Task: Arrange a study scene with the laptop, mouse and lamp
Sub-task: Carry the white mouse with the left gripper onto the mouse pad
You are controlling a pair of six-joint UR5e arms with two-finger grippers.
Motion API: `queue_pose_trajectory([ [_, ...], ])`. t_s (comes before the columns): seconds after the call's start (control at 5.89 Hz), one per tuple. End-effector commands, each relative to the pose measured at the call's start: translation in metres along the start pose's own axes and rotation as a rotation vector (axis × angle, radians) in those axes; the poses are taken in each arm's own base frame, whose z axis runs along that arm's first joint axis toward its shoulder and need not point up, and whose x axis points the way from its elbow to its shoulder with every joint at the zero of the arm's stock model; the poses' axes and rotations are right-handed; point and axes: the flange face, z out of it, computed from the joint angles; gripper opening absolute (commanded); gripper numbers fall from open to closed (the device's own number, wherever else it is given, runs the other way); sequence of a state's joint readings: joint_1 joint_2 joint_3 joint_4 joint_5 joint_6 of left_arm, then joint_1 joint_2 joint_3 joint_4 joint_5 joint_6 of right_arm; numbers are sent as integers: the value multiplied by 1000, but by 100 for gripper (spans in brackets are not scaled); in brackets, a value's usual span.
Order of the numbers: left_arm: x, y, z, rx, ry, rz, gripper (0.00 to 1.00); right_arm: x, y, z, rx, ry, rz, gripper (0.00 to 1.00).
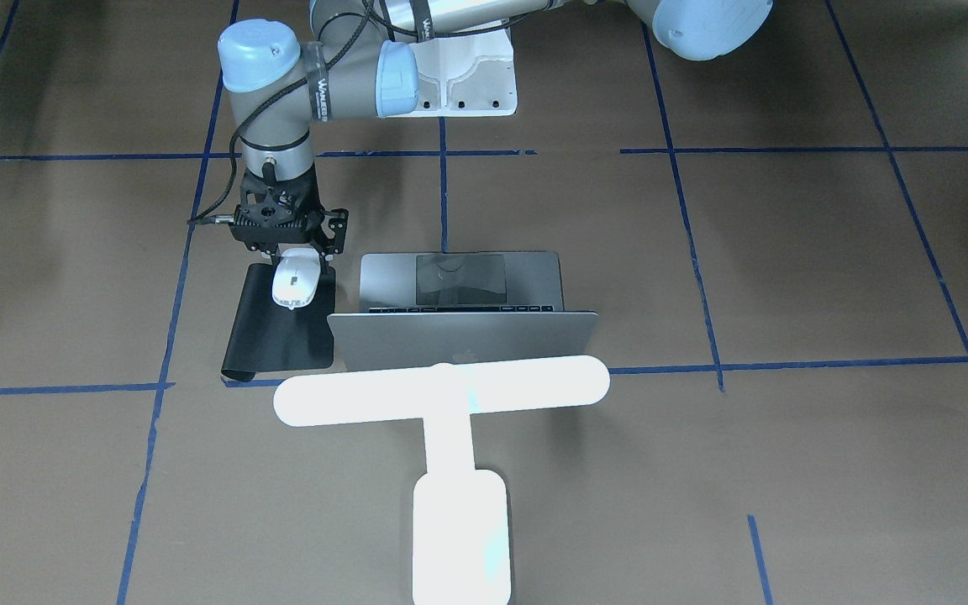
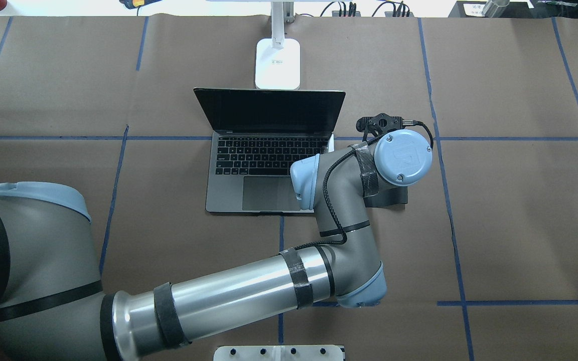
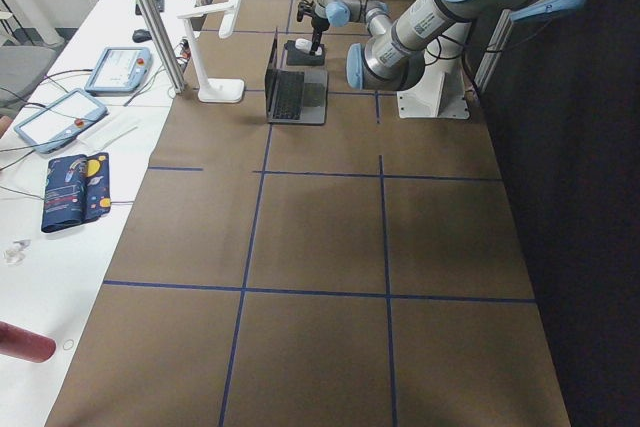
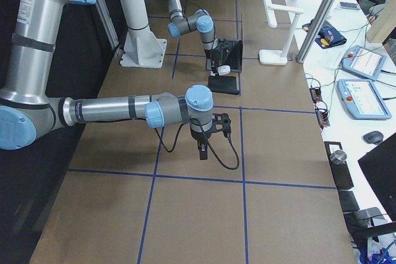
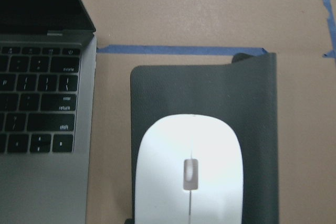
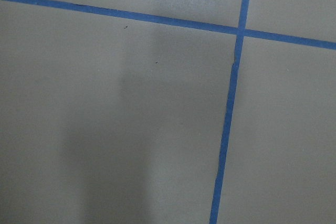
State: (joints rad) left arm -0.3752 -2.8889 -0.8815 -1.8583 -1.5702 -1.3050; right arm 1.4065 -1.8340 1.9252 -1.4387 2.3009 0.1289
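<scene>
Lighting was even & bright. Front view: lamp (image 1: 442,393) was blown out to flat white, no detail. Soft shadow lay on worktop (image 6: 105,140) in R wrist view; mouse (image 5: 210,145) looked slightly soft in L wrist view.

Brown-papered table (image 2: 520,225), gridded with blue tape (image 2: 520,138). White bench (image 3: 60,247) along the far edge, bearing two control tablets (image 3: 55,119) and a patterned pouch (image 3: 72,192). Metal post (image 3: 150,17) upright at bench edge. Lighting even.
</scene>
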Motion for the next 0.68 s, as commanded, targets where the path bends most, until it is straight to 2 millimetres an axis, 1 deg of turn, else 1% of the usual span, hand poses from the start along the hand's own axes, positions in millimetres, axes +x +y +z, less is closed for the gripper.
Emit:
queue_pose_trajectory([
  [0.0, 4, -6, 13, 20, 8, -1, 13, 0, 0, 0, -1, 2, 2, 100],
  [0.17, 8, -6, 18, 22, 19, -2, 13, 0, 0, 0, -2, 0, 2, 100],
  [0.34, 11, -6, 20, 27, 35, -2, 29, 0, 0, 0, -1, 2, 3, 100],
  [0.51, 11, -6, 21, 27, 35, -2, 73, 0, 0, 0, -1, 2, 3, 100],
])
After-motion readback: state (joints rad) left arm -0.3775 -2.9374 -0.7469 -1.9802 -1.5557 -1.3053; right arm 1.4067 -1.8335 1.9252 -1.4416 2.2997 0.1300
